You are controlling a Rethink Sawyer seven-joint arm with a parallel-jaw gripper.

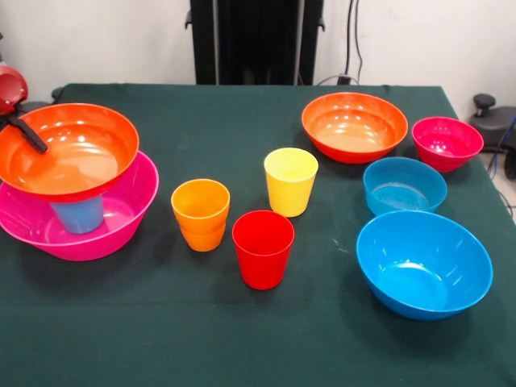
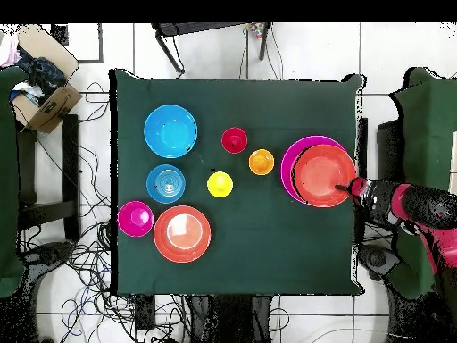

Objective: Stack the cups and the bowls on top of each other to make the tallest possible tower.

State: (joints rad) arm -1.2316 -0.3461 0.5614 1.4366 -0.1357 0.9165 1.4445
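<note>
Tower [image 1: 76, 181] stands three pieces tall at the counter's [image 1: 242, 339] left: pink bowl [image 1: 121, 222], light blue cup [image 1: 78, 216] inside it, orange-red bowl [image 1: 68, 149] on top. The tool [image 1: 28, 135] grips that bowl's left rim with its jaws closed on it. Still loose are the orange cup [image 1: 201, 214], red cup [image 1: 263, 248], yellow cup [image 1: 290, 181] at centre and four bowls at right, so most stacking remains.
</note>
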